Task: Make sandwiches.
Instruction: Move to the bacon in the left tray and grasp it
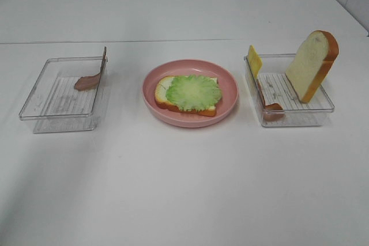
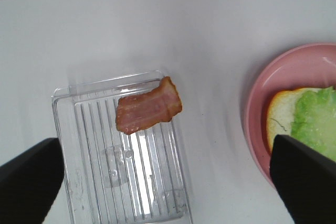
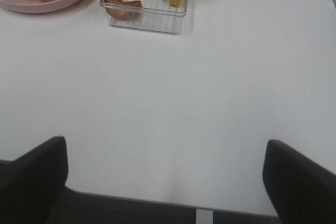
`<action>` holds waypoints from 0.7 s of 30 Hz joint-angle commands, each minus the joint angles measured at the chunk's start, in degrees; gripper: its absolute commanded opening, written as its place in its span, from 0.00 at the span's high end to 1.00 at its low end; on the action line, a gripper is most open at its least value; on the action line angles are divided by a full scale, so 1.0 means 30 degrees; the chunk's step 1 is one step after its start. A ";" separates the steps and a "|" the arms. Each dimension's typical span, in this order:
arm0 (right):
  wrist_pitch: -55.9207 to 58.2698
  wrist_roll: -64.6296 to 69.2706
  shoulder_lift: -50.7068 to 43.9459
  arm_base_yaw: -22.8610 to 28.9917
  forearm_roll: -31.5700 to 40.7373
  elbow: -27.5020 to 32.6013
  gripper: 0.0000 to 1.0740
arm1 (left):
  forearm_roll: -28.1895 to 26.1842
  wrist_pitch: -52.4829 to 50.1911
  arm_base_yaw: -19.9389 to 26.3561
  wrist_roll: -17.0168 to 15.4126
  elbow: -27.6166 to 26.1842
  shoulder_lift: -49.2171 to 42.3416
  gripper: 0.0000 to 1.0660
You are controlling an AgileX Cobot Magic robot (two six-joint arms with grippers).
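White table [image 1: 184,194], sandwich [image 1: 190,93] on pink plate [image 1: 230,87] between 2 trays [image 1: 57,122]

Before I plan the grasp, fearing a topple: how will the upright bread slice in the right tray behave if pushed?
The bread slice likely tips easily: it stands tilted on one edge in the tray. It looks thick and foam-like, so probably light and squashy.

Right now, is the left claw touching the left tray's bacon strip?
Apart. Left wrist view: the left claw is open, its fingers well clear of the bacon strip.
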 commanded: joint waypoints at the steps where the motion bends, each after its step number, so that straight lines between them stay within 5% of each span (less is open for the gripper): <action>1: -0.0076 0.0000 -0.0057 0.0000 0.0057 0.0019 0.08 | -0.0363 0.1012 0.0076 -0.0172 0.0172 0.0363 0.05; 21: -0.0076 0.0000 -0.0057 0.0000 0.0057 0.0019 0.08 | -0.0688 -0.0917 0.0076 -0.0248 0.0076 0.3400 0.05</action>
